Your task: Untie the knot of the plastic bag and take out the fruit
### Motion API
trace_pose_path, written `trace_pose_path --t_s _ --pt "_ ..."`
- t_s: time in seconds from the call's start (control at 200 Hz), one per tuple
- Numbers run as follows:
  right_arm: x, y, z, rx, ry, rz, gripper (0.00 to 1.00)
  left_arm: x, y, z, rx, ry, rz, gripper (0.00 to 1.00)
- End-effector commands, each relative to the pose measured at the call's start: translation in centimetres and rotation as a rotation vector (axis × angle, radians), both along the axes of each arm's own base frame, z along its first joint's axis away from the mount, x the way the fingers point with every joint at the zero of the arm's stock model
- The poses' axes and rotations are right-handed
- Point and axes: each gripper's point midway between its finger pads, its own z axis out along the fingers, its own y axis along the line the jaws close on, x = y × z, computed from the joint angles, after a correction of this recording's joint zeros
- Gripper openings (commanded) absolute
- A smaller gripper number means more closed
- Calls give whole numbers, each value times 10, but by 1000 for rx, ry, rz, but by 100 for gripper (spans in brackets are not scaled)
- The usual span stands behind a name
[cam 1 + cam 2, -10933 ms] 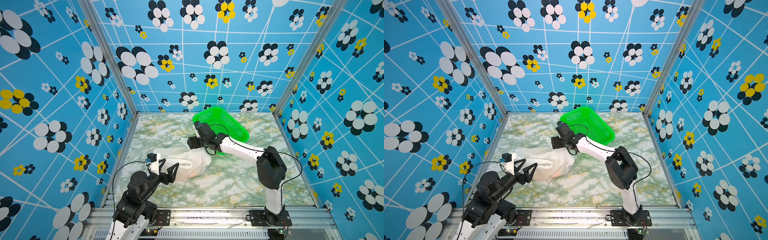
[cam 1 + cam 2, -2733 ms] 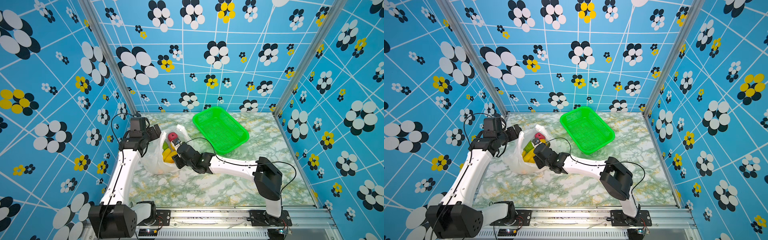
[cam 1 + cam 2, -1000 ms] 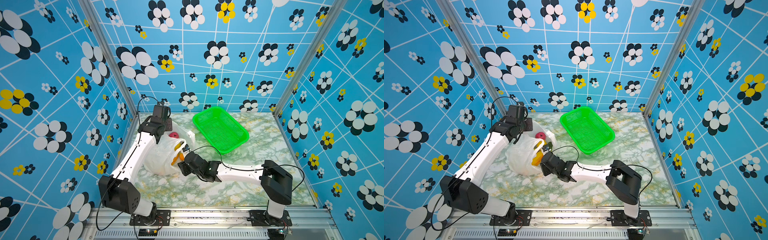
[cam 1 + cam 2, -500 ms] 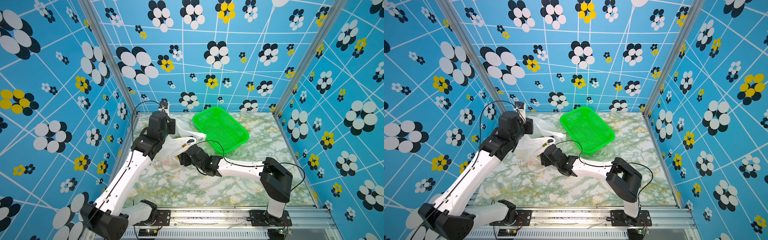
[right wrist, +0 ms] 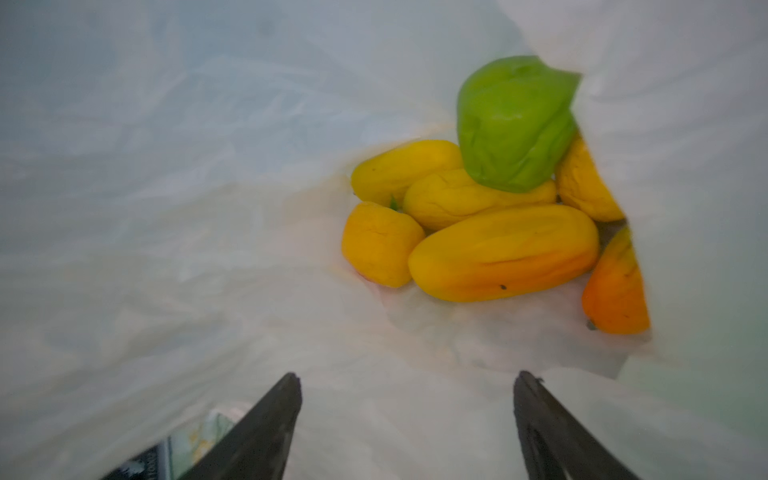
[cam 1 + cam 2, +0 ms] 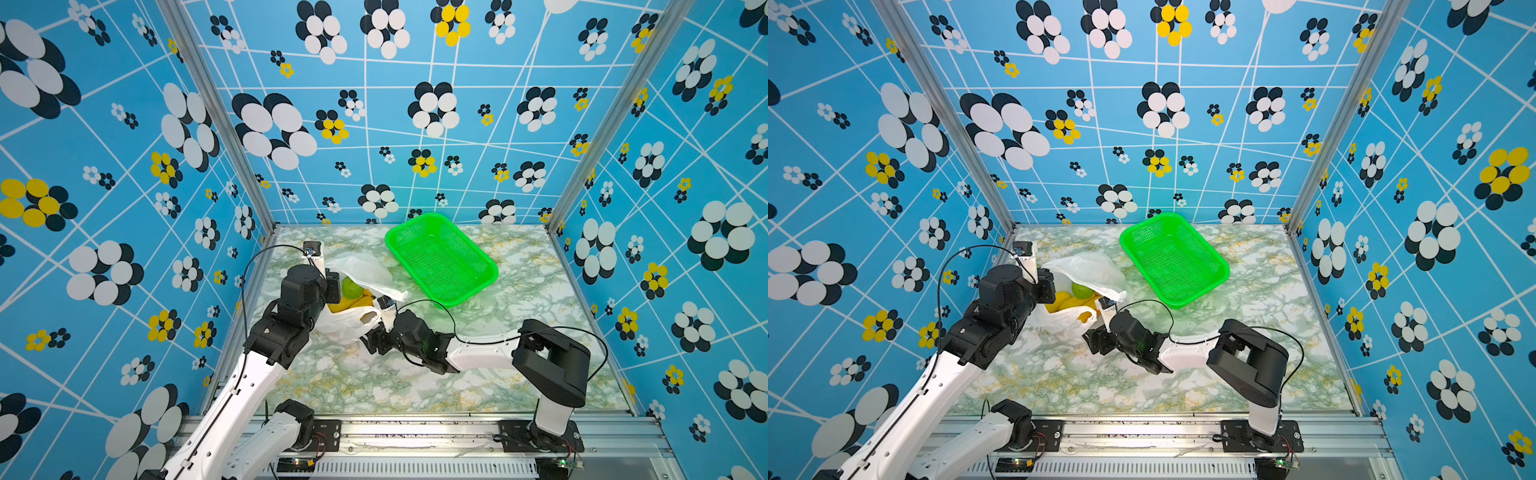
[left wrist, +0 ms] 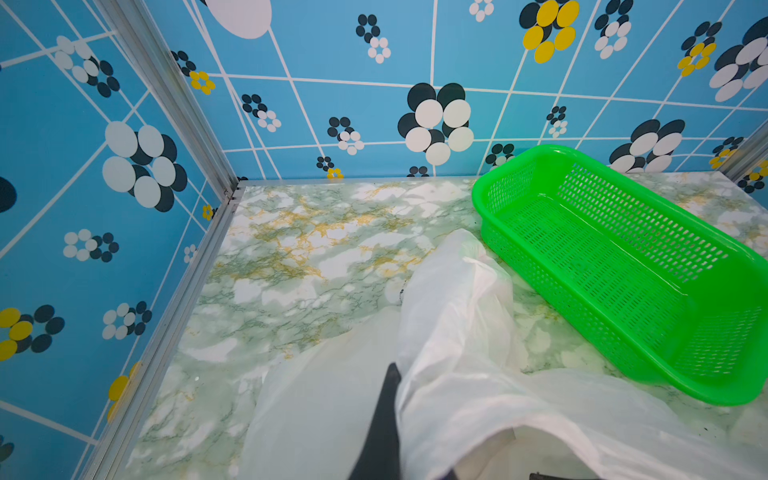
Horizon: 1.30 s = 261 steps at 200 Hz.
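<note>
1. White film: the plastic bag (image 6: 360, 269) lies on the table (image 6: 519, 299), left of the middle and just beside the green basket (image 6: 442, 259). The basket holds nothing yet.
2. My left jaws are closed on the bag's upper wall, on its side away from the basket. In the left wrist view the film drapes over one finger (image 7: 384, 415) and runs off toward the basket.
3. My right jaws stand wide apart at the bag's mouth with nothing between them. Both fingers (image 5: 266, 424) point into the opening.
4. Change: a second ago my right jaws were about half as wide. They have since spread, and what they let go I cannot tell. Half a second ago the bag looked slumped over its contents. Now the mouth gapes and the fruit (image 6: 353, 297) shows in both top views.
5. Fruit, all inside the bag: a green one (image 5: 513, 124) sits on top of several yellow ovals (image 5: 503, 253), with an orange one (image 5: 615, 286) at the edge. No pinkish-red piece is visible now, and it may lie under the film.
6. No knot is in sight. With the mouth open, I judge the untying done.
7. Meaning: the mouth is held up and my right jaws are free. I judge the first pick ready to begin, with the large yellow oval nearest. Risk: thin film may fold between my fingers and come up with the fruit.
</note>
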Motion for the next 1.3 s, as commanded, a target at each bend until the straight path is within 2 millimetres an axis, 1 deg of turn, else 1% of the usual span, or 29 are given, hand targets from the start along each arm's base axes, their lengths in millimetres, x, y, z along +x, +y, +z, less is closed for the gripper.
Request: trace_pose_path --t_s 0.0,0.07,0.105,0.205,0.28,0.32,0.365,0.44,0.545,0.61,0.67,0.72,0.81,0.875,0.925,0.995,1.065,1.129,1.189,1.244,1.299 --pt "-24 26 50 167 -81 164 80 -5 -6 -18 -19 56 -30 0" --pt "-32 30 53 175 -90 192 79 -8 -9 -21 -22 71 -45 0" --pt "-39 33 55 175 -103 222 80 -9 -8 -22 -20 78 -44 0" --pt "-68 47 55 125 -148 341 79 -12 -6 -23 -21 84 -34 0" --pt "-91 57 44 47 -182 410 78 -15 -6 -21 -30 78 -37 0" --pt "-103 61 33 3 -201 446 77 -16 -5 -20 -35 75 -37 0" --pt "-111 62 20 -38 -213 459 77 -18 -4 -19 -44 69 -34 0" --pt "-110 60 0 -86 -183 440 75 -22 -6 -17 -64 57 -44 0" --pt "-105 56 -13 -108 -117 383 74 -26 -5 -20 -85 49 -46 0" --pt "-104 54 -16 -108 -91 370 71 -27 0 -23 -86 45 -18 0" --pt "-107 49 -11 -78 -97 368 71 -28 4 -25 -85 40 5 0" --pt "-108 42 -5 -58 -122 367 72 -28 4 -23 -86 20 1 0" --pt "-98 25 5 -90 -200 307 73 -28 3 -20 -94 -20 -9 0" --pt "-83 13 13 -134 -275 223 71 -30 1 -20 -121 -47 -26 0" --pt "-68 2 20 -148 -341 139 69 -33 -6 -21 -148 -75 -69 0" --pt "-57 -7 34 -132 -431 70 69 -36 -9 -22 -163 -119 -94 0" --pt "-52 -5 46 -145 -485 64 67 -37 -3 -17 -161 -148 -71 0" --pt "-45 3 55 -166 -519 59 65 -37 -3 -13 -157 -158 -69 0" --pt "-34 9 57 -179 -519 39 61 -38 -9 -11 -166 -160 -103 0" --pt "-21 13 58 -170 -497 7 54 -40 -13 -9 -179 -164 -126 0" --pt "-7 12 55 -152 -464 -41 53 -43 -11 -6 -191 -170 -123 0"
